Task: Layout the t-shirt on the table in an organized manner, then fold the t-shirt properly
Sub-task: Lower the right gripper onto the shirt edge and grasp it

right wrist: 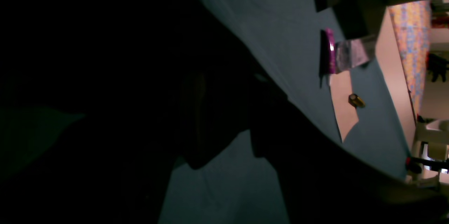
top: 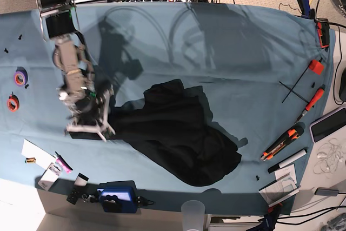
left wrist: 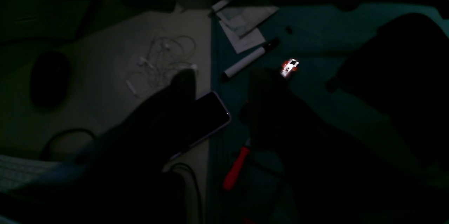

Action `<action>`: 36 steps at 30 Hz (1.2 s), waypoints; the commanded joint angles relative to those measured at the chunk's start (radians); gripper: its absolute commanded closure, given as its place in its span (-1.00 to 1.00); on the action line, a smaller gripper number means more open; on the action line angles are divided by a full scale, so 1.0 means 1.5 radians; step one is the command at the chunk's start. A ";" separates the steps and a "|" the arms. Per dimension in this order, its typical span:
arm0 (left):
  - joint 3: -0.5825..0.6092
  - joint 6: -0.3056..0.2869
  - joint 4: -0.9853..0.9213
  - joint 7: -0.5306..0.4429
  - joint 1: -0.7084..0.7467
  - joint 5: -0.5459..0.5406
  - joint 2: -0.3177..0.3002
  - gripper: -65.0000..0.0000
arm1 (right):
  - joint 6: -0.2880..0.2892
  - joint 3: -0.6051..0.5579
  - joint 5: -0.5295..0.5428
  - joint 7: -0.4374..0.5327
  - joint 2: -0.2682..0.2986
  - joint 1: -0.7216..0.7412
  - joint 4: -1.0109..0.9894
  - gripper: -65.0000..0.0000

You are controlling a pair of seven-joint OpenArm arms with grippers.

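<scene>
The black t-shirt (top: 181, 133) lies crumpled in a heap in the middle of the teal table (top: 227, 41), with one part drawn out to the left. My right gripper (top: 92, 127) sits at that left end, right at the fabric's edge. In the dark right wrist view its two fingers (right wrist: 196, 139) stand apart, with black cloth showing between the tips and around them. My left gripper (left wrist: 221, 83) is open and empty over the table's right edge, above a phone (left wrist: 207, 115). That arm does not show in the base view.
Tape rolls (top: 20, 77) lie at the left edge. Screwdrivers (top: 311, 101), a cutter (top: 278, 144), a marker (top: 286, 162) and papers (top: 278, 185) lie at the right edge. A blue device (top: 115, 198) and a cup (top: 193, 212) stand at the front edge.
</scene>
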 commanded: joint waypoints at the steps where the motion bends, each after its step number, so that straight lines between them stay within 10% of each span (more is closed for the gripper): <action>1: -0.006 -0.002 0.009 -0.011 -0.014 -0.011 -0.018 0.22 | -0.008 0.005 -0.010 0.004 0.010 0.016 0.011 0.37; 14: -0.006 -0.002 0.009 -0.008 -0.014 -0.011 -0.018 0.22 | -0.013 0.006 -0.009 0.061 0.009 0.031 -0.112 0.37; 17: -0.006 -0.002 0.009 -0.008 -0.014 -0.011 -0.018 0.22 | -0.048 0.006 -0.009 0.074 0.009 0.033 -0.134 0.67; 19: -0.006 -0.002 0.009 -0.010 -0.014 -0.011 -0.018 0.22 | -0.089 0.006 -0.009 0.049 0.009 0.033 -0.124 0.97; 24: -0.006 -0.002 0.009 -0.010 -0.014 -0.011 -0.018 0.22 | -0.202 0.006 -0.094 -0.049 0.010 0.033 -0.028 1.00; 36: -0.006 -0.002 0.009 -0.010 -0.014 -0.011 -0.018 0.22 | -0.218 0.006 -0.116 -0.209 0.048 0.032 0.174 1.00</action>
